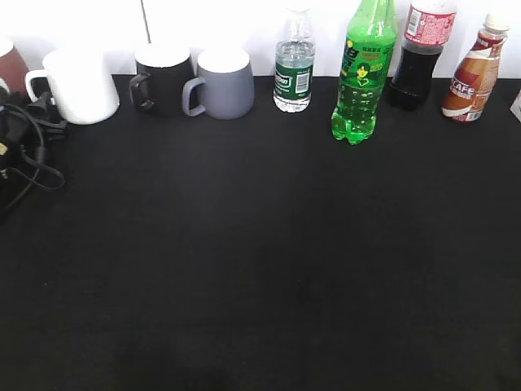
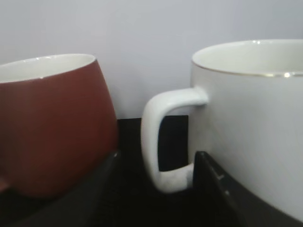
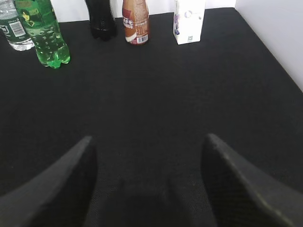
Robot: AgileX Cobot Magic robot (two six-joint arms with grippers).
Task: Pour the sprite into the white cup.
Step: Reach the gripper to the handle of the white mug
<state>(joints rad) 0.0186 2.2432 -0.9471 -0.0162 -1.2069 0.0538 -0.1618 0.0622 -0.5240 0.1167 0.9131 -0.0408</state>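
The sprite [image 1: 361,77] is a tall green bottle standing upright at the back right of the black table; it also shows at the top left of the right wrist view [image 3: 45,33]. The white cup [image 1: 77,85] stands at the back left. In the left wrist view the white cup [image 2: 251,118] fills the right side, and its loop handle lies between the open fingers of my left gripper [image 2: 154,163]. The left arm shows as dark cabling at the left edge of the exterior view. My right gripper [image 3: 147,144] is open and empty over bare table, well short of the sprite.
A brown mug [image 2: 52,123] stands just left of the white cup. A black mug [image 1: 161,79], a grey mug [image 1: 221,83], a small water bottle [image 1: 294,61], a cola bottle [image 1: 422,53], a coffee bottle [image 1: 476,69] and a white carton [image 3: 189,21] line the back edge.
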